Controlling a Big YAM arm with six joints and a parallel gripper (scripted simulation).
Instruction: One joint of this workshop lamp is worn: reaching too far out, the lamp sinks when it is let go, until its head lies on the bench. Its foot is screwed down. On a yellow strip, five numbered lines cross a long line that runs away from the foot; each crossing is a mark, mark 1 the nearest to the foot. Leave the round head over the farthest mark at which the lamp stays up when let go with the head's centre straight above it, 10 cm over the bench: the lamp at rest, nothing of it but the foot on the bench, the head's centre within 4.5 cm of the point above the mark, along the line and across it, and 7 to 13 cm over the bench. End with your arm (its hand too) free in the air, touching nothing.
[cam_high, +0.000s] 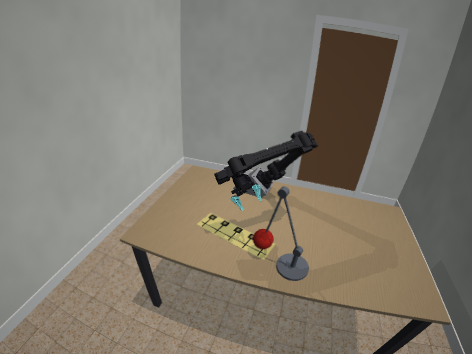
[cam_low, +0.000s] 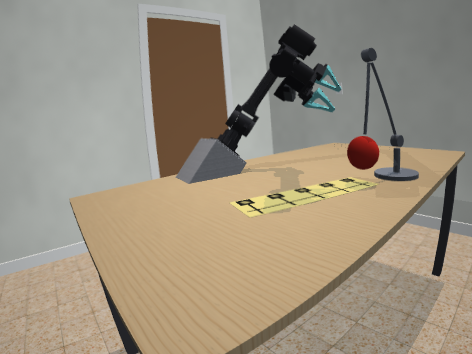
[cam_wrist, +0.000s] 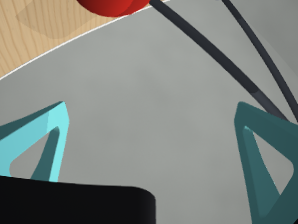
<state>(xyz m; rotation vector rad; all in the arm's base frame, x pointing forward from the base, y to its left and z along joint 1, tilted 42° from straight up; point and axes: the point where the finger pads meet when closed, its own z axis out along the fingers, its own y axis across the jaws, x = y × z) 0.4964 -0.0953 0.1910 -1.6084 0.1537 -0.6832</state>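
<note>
Wall (cam_wrist: 150, 75) behind; head (cam_wrist: 114, 6) cropped.
</note>
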